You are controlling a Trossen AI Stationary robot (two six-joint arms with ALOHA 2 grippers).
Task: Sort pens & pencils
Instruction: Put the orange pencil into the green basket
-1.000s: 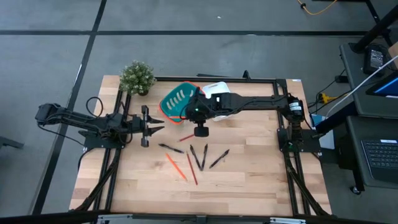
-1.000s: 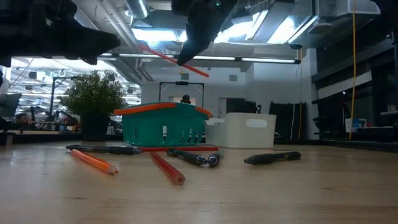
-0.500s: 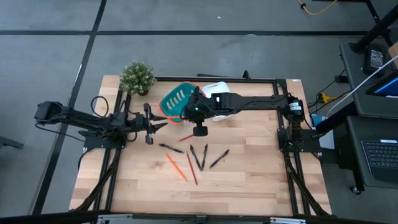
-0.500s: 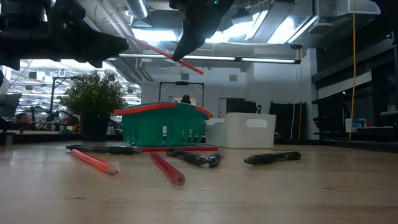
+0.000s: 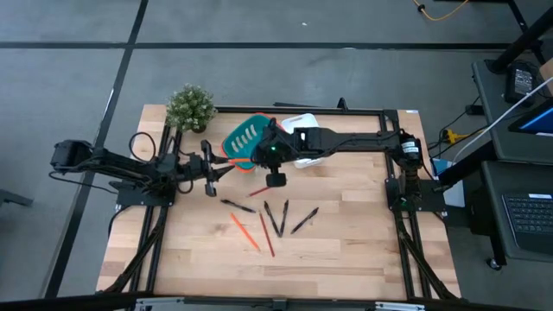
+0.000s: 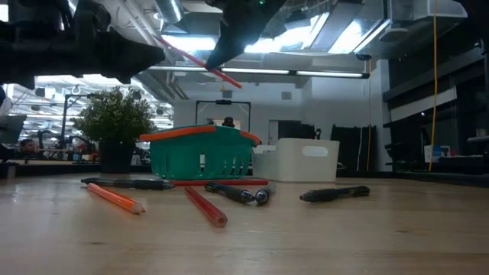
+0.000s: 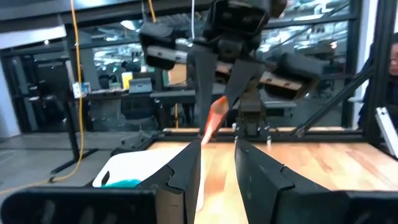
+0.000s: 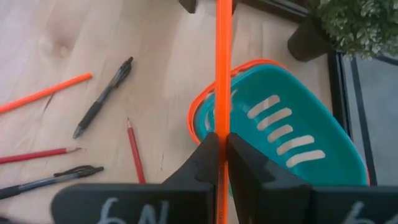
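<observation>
Right gripper, shifted toward the teal basket, pinched narrow on an orange pencil (held aloft).

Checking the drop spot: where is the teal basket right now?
In the high view the teal basket sits at the table's far edge, between the plant and the white bin, partly under the right gripper.

Only "6N" can be read, on the right gripper's base.

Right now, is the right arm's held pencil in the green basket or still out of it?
Out. The right gripper fingers clamp the orange pencil in the air above the teal basket; the low view shows it well above the rim.
</observation>
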